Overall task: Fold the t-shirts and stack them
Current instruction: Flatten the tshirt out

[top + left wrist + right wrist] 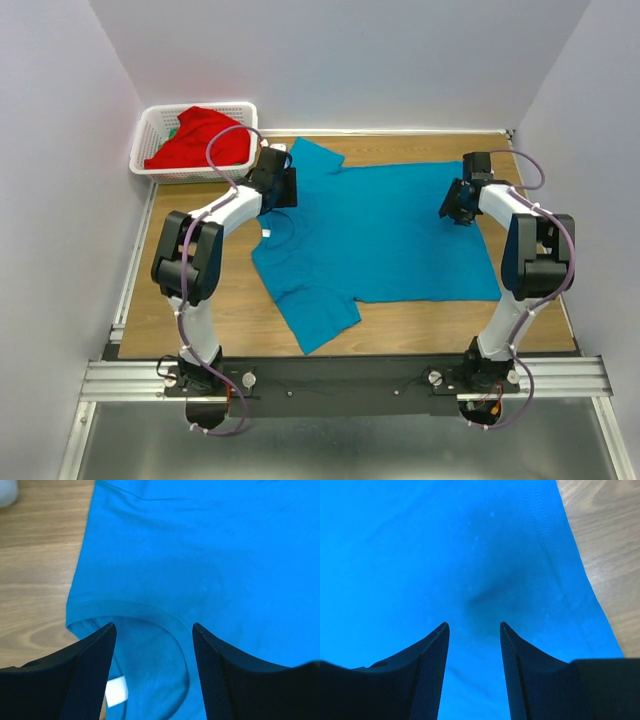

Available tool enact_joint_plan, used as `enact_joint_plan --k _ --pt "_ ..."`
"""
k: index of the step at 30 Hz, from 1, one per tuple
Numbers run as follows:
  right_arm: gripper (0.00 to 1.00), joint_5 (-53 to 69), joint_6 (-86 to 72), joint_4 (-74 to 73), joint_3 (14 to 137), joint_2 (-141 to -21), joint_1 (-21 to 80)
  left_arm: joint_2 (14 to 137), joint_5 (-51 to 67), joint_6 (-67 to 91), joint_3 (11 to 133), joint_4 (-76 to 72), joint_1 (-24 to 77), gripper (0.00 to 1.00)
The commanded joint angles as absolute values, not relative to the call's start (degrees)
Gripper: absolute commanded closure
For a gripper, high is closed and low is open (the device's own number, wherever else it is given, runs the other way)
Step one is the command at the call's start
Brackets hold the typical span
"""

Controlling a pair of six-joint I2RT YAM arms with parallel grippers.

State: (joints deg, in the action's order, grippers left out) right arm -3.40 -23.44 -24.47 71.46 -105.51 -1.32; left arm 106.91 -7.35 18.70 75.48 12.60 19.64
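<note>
The teal t-shirt [390, 230] lies flat on the table [420, 315], its length running nine to three o'clock, collar [150, 611] under the left gripper [153, 626], hem [557, 555] under the right gripper [474, 625], both with jaws apart and empty.

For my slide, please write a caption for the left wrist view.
Open left end effector over the collar of the teal-blue t-shirt on a wooden table.

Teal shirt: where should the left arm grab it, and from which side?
The collar band of the teal shirt, straight down from above. The shirt lies flat on the table with no raised fold, so only a top-down pinch gets cloth, and the collar's thick open rim should let one jaw slip under.
</note>
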Motion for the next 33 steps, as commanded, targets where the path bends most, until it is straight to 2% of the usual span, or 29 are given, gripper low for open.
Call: enact_joint_plan --k 1,9,22,33 --pt "0.47 -6.24 -21.80 -24.61 74.27 -109.15 -1.14 111.09 -7.03 17.84 80.32 16.78 20.21 0.30" --pt "0.48 -8.17 -23.20 -24.52 74.80 -111.18 -1.14 117.77 -6.76 20.73 84.73 22.84 21.27 0.34" --pt "0.48 -10.46 -23.64 -25.49 68.29 -104.15 -1.14 111.88 -10.63 24.08 80.78 27.34 24.87 0.35" --pt "0.48 -12.74 -23.12 -25.40 70.75 -110.56 -1.23 120.58 -12.48 22.06 89.20 27.68 24.61 0.42"
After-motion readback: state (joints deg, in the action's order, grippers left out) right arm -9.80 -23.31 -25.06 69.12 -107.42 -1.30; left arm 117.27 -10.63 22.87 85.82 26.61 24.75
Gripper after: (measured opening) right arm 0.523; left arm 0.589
